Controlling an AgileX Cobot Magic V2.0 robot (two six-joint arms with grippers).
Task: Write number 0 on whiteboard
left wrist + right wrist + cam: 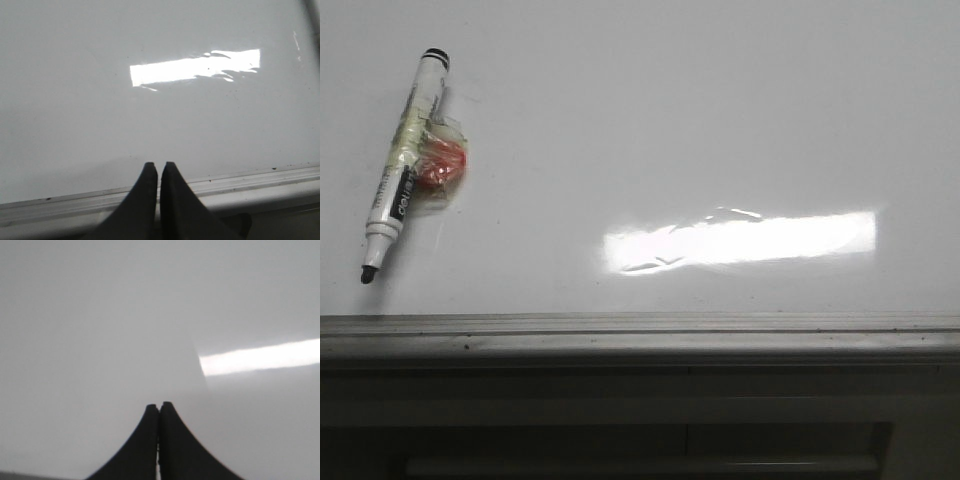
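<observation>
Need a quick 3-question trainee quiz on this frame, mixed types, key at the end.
1. True or false: a 0 is already drawn on the whiteboard.
2. Multiple choice: where does the marker lie in the front view? A) near the board's left side, cap off, tip toward the edge rail; B) in the left gripper; C) on the glare patch.
3. Fill in: the jaws of the right gripper are ____ and hold nothing.

Key: 1 false, the board shows no writing. 2 A. 3 shut, as are the left gripper's.
</observation>
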